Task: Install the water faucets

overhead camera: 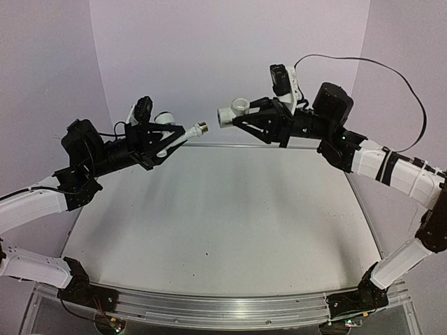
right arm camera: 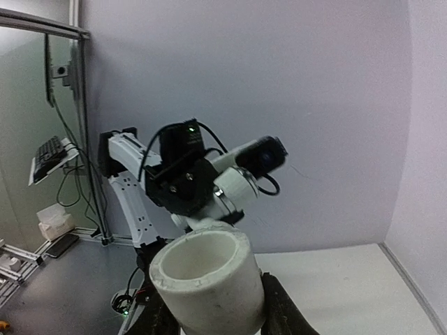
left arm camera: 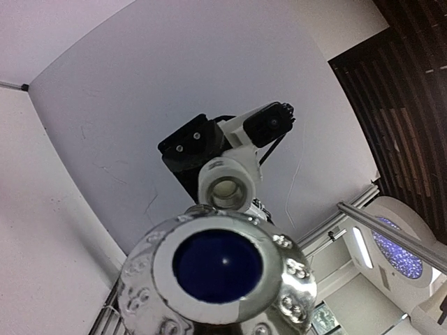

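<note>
The left gripper (overhead camera: pixel 166 137) is clamped on the white plastic spout with a brass-coloured threaded tip (overhead camera: pixel 187 132); the right gripper (overhead camera: pixel 244 121) grips the white plastic socket fitting (overhead camera: pixel 232 112). Both hang above the grey table (overhead camera: pixel 223 223), just apart, tip facing socket mouth (axes nearly aligned).

Left arm (overhead camera: pixel 29 209) and right arm (overhead camera: pixel 369 160) alike, white tubular link shells, black joint housings, black angular jaws, black wrist camera (overhead camera: pixel 281 78) on white bracket, thin black cable (overhead camera: pixel 391 73) looping behind right arm, green indicator light (right arm camera: pixel 190 129) on left wrist housing, black base blocks (overhead camera: pixel 357 301).
</note>
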`<state>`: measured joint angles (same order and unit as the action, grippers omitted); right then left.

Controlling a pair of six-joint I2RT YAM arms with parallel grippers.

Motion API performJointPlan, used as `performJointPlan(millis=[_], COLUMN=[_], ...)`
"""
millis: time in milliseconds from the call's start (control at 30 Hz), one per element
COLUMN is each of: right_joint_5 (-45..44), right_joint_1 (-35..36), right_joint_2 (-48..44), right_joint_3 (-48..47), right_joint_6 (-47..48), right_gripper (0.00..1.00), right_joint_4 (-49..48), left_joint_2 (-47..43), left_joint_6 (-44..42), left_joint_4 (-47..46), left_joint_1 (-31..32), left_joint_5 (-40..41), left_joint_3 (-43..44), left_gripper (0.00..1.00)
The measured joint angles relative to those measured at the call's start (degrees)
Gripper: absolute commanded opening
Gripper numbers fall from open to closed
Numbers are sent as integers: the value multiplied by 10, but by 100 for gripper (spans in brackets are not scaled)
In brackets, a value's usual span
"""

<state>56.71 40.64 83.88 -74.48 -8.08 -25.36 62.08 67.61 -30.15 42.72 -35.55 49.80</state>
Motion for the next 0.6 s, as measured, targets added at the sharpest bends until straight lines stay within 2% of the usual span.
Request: performJointPlan(millis=[100, 300, 600], right_joint_5=[79, 163, 200], right_joint_1=[-8, -13, -13], right_joint_2=[54, 122, 163], right_joint_3=[-75, -122, -161], right_joint_6=[-31, -84, -116], right_gripper=[0, 0, 0], right_joint_4=[-33, -55, -62], left_joint_2=[6, 6, 5], left_joint_6=[18, 30, 30], left_joint_4=[-27, -63, -79], left_joint_1=[0, 2, 3], left_joint_5=[-10, -25, -33], left_joint_3=[1, 1, 0], left_gripper=[0, 0, 0])
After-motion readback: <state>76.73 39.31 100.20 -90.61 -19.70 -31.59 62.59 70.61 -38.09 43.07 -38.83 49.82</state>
